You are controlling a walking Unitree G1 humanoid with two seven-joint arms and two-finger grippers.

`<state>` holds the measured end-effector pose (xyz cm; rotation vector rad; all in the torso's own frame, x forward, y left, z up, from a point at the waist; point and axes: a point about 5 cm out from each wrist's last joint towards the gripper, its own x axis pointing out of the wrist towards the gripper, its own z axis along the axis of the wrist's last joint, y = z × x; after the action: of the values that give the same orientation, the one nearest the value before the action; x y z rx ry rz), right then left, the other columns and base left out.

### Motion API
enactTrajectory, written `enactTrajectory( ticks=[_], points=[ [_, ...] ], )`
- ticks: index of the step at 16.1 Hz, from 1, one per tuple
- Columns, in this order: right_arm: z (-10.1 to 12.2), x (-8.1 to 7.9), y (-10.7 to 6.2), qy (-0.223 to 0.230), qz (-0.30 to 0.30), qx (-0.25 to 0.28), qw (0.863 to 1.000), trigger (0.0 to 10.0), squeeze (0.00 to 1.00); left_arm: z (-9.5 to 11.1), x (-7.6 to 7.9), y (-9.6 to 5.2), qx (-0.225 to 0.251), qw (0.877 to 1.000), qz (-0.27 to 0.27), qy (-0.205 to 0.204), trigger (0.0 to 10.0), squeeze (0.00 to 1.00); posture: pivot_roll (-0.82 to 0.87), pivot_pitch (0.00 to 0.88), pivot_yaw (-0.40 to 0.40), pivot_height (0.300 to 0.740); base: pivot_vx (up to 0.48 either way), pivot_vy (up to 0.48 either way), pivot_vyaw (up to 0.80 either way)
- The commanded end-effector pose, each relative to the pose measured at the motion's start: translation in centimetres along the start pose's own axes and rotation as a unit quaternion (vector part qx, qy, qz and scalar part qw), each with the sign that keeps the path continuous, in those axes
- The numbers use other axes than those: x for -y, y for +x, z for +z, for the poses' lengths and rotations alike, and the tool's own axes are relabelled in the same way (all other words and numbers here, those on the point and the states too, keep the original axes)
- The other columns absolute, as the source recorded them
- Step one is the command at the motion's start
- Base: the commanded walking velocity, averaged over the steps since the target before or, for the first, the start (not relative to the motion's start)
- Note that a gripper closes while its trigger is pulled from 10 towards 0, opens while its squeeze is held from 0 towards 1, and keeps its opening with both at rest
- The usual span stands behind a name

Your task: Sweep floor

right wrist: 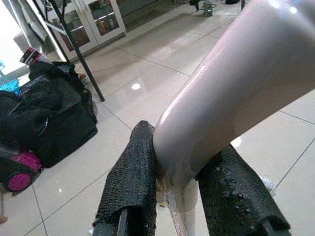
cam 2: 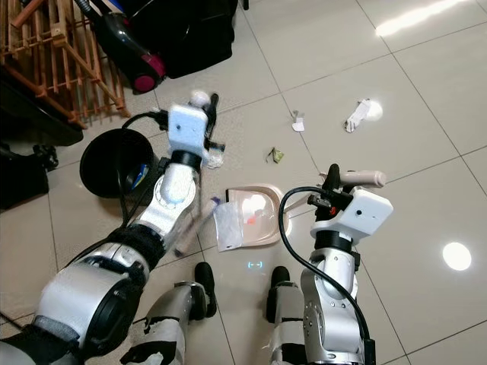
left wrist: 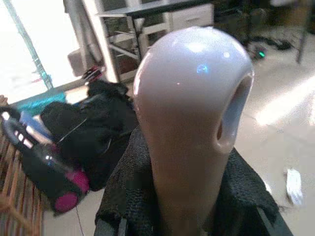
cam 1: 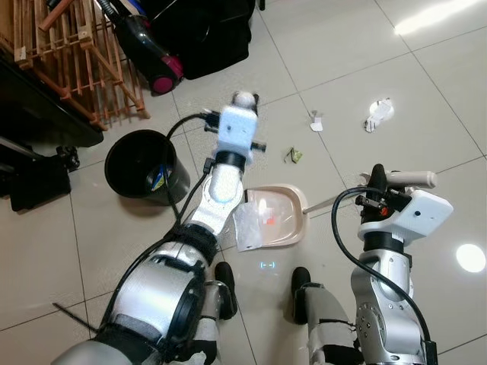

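Observation:
My left gripper [cam 1: 243,103] is shut on the rounded pale top of a broom handle [left wrist: 192,113], held out ahead over the tiles; its black fingers [left wrist: 123,196] clamp the handle from both sides. The rest of the broom is partly hidden behind my left arm. My right gripper [cam 1: 378,179] is shut on the long pale dustpan handle [right wrist: 231,98]. The beige dustpan [cam 1: 285,194] rests on the floor between the arms and holds a white plastic piece [cam 1: 249,226] and an orange bit [cam 1: 270,220]. A green wrapper [cam 1: 294,155], a white scrap [cam 1: 316,122] and crumpled white paper [cam 1: 378,114] lie beyond it.
A black bin [cam 1: 144,163] stands on the floor at my left. Further back are a wooden rack [cam 1: 76,53], a black and pink vacuum cleaner [cam 1: 152,53] and a black bag [cam 1: 205,30]. My feet [cam 1: 224,277] stand just behind the dustpan.

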<state>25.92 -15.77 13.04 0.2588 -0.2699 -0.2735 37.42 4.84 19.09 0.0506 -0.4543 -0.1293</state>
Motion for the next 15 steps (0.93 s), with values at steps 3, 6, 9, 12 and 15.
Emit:
enactTrajectory(
  ticks=[3,6,9,12,15],
  points=[
    [-2.6,-0.7,-1.5,-0.073,-0.026,-0.086,0.993,10.0,0.00,0.3,0.2,0.5,-0.016,0.997,0.056,-0.059,10.0,0.00,-0.07,0.455,0.125,0.740,0.000,0.000,0.00],
    [-2.3,-0.5,-1.2,-0.091,-0.082,-0.078,0.989,10.0,0.00,2.0,-0.2,1.9,0.008,0.993,0.084,-0.078,10.0,0.00,-0.06,0.457,0.124,0.740,0.000,0.000,0.00],
    [-2.6,-0.9,-1.4,-0.081,-0.088,-0.091,0.989,10.0,0.00,4.0,-1.2,3.5,0.035,0.988,0.124,-0.086,10.0,0.00,-0.06,0.451,0.121,0.740,0.000,0.000,0.00],
    [-2.8,-1.0,-1.5,-0.078,-0.096,-0.099,0.987,10.0,0.00,5.7,-2.5,4.7,0.057,0.977,0.169,-0.115,10.0,0.00,-0.06,0.453,0.120,0.740,0.000,0.000,0.00],
    [-3.3,-0.5,-1.5,-0.073,-0.099,-0.108,0.986,10.0,0.00,7.1,-3.5,5.5,0.072,0.963,0.202,-0.165,10.0,0.00,-0.05,0.421,0.113,0.740,0.000,0.000,0.00]
  ],
)
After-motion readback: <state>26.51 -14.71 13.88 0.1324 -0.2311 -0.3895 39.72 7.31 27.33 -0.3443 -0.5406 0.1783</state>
